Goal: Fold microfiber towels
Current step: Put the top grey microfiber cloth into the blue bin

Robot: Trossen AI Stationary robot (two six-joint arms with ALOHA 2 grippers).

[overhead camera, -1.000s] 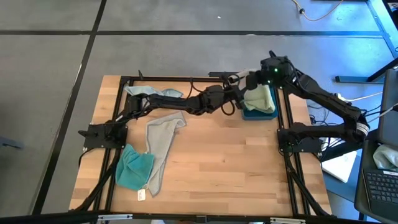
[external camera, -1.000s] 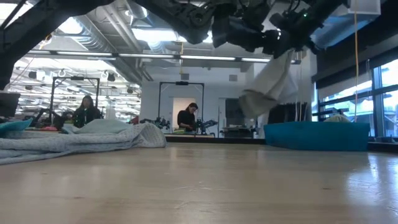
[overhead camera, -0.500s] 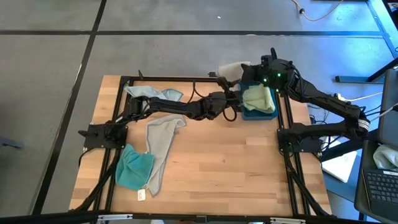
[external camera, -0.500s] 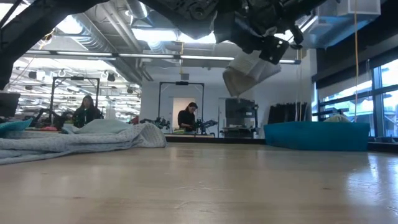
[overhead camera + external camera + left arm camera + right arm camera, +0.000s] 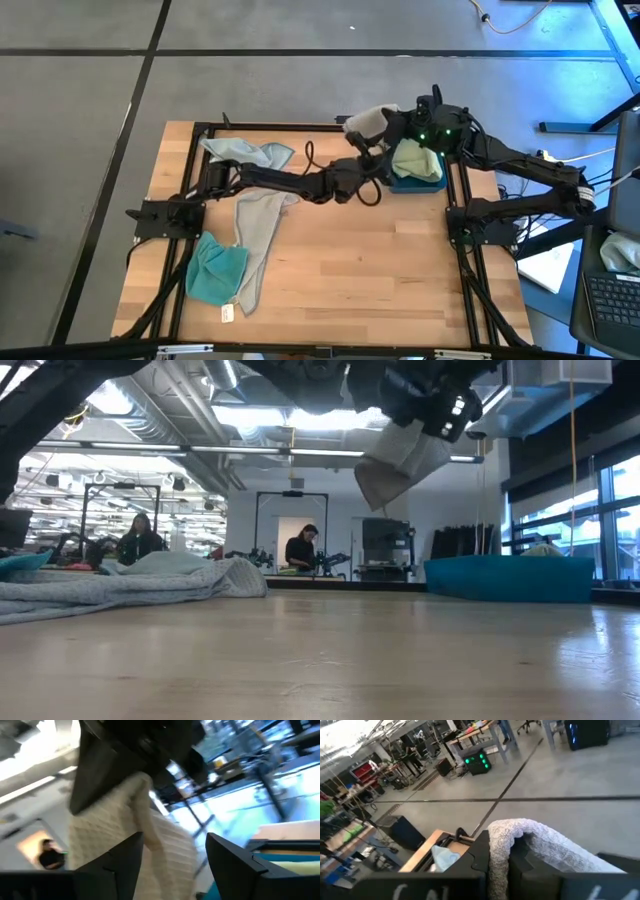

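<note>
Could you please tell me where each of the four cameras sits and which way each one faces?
High view: overhead, looking straight down on the table, both arms, blue tray.
Low view: at tabletop height, level across; arms overhead.
Left wrist view: past the open left gripper toward the lifted grey towel.
Right wrist view: past the right gripper, shut on that towel.
All four share the towel.

Light-grey waffle-textured towel (image 5: pixel 366 119) aloft, pale-green towel (image 5: pixel 416 159) in blue tray (image 5: pixel 415 184), teal towel (image 5: pixel 214 270) on blond wood counter (image 5: pixel 350 260).
</note>
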